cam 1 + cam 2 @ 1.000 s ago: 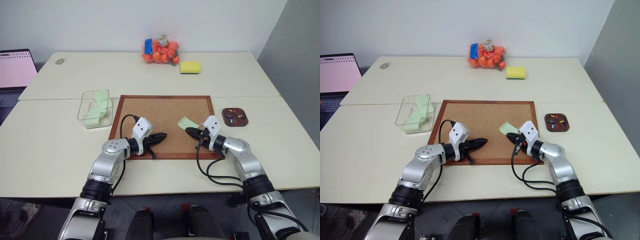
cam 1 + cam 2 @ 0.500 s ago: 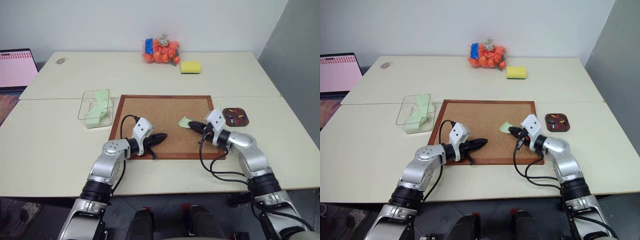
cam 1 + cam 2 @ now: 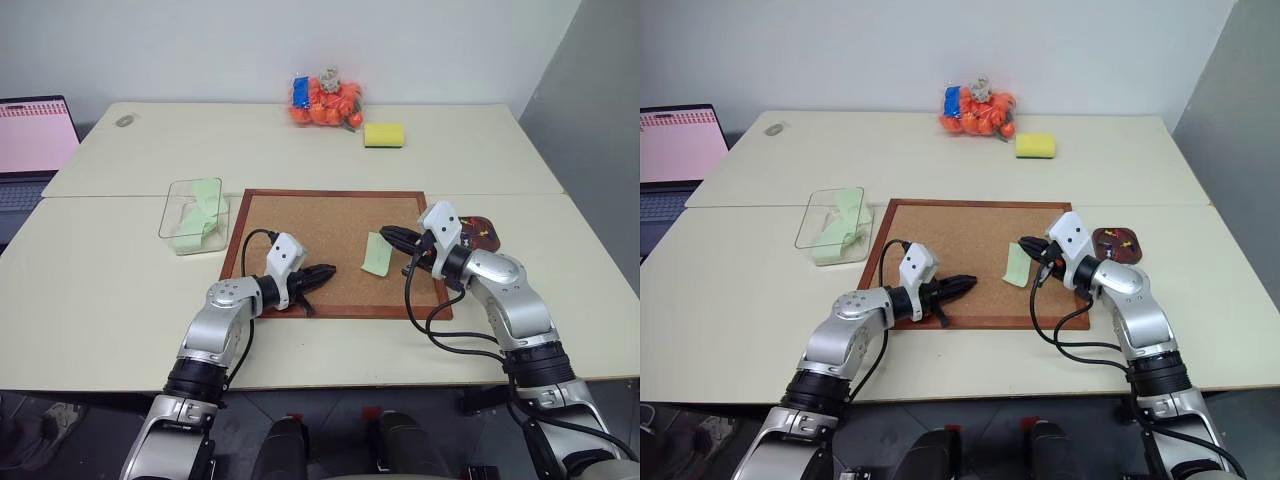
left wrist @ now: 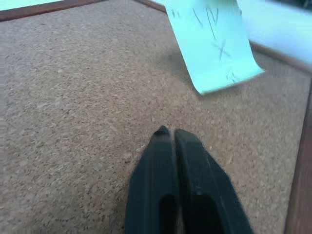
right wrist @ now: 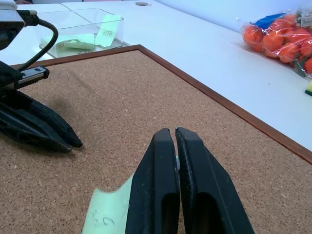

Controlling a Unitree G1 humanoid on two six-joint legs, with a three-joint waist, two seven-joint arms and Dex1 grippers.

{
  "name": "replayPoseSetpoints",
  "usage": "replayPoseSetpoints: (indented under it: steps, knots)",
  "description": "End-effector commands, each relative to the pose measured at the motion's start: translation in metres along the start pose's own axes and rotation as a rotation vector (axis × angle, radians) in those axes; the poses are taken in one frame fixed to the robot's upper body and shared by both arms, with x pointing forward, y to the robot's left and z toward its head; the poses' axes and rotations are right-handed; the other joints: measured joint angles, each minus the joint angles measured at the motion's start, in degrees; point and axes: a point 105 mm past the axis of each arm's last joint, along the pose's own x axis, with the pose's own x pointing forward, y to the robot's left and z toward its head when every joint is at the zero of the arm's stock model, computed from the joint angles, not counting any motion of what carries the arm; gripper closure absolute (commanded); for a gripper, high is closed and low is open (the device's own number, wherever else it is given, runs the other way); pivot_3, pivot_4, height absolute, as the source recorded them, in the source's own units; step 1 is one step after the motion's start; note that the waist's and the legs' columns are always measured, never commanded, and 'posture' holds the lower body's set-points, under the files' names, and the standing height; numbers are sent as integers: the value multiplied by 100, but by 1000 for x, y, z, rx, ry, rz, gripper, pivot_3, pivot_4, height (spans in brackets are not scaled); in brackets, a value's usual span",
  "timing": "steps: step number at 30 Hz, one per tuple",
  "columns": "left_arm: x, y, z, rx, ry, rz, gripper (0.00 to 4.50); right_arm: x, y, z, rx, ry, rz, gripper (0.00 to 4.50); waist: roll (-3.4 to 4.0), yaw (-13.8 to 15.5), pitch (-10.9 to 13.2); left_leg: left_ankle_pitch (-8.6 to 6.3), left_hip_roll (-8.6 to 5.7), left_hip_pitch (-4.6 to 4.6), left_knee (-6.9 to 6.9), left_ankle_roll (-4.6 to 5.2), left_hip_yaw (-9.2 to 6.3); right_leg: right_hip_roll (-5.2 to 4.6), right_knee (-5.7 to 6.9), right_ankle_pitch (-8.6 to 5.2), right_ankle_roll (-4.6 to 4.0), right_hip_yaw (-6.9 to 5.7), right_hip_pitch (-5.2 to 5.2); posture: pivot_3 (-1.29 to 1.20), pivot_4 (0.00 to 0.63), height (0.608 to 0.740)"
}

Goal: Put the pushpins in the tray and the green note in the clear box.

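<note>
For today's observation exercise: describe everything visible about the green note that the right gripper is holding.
The green note is a small, thin, pale green paper square with faint handwriting. The shut right gripper pinches its upper edge, so it hangs tilted above the corkboard, lower edge free and slightly curled. The shut left gripper points towards it without touching.

Right end effector has risen, lifting the small pale green paper note off the wood-framed corkboard; note now hangs pinched by its top edge.
</note>
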Motion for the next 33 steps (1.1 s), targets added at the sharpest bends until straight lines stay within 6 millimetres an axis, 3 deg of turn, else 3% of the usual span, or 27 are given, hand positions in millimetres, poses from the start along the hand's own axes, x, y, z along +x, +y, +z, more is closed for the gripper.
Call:
replayPoseSetpoints:
  steps: [1, 8, 15, 22, 33]
  knots:
    - [7, -15, 22, -58, -94, -82, 3306, -1, -5, 29, -52, -78, -6, 4500, -3, 1, 2, 0, 0, -1, 0, 0, -1, 0, 0, 0, 0, -1, 0, 0, 150, 740]
    - [4, -15, 54, -216, -220, -150, 1927, -3, -7, 41, -31, -115, -1, 4500, -15, -4, 11, 0, 2, -4, 0, 0, -7, 3, 1, 0, 0, -7, -5, 0, 150, 740]
    - [-1, -11, 64, -366, -254, -189, 628, -10, 1, 56, 83, -185, 51, 4500, -17, -10, 12, 0, 2, -6, 0, 0, -8, 3, 0, 0, 0, -6, -5, 0, 150, 740]
    - [-1, -24, 66, -441, -236, -291, 628, -12, 12, 75, 172, -241, 105, 4500, -17, -10, 12, 0, 2, -6, 0, 0, -9, 3, 0, 0, 0, -6, -5, 0, 150, 740]
    - [8, -20, 81, -490, -292, -280, 628, -9, 21, 77, 196, -238, 124, 4500, -19, -14, 14, 0, 2, -9, 1, 0, -9, 3, -1, 0, 0, -6, -7, 0, 150, 740]
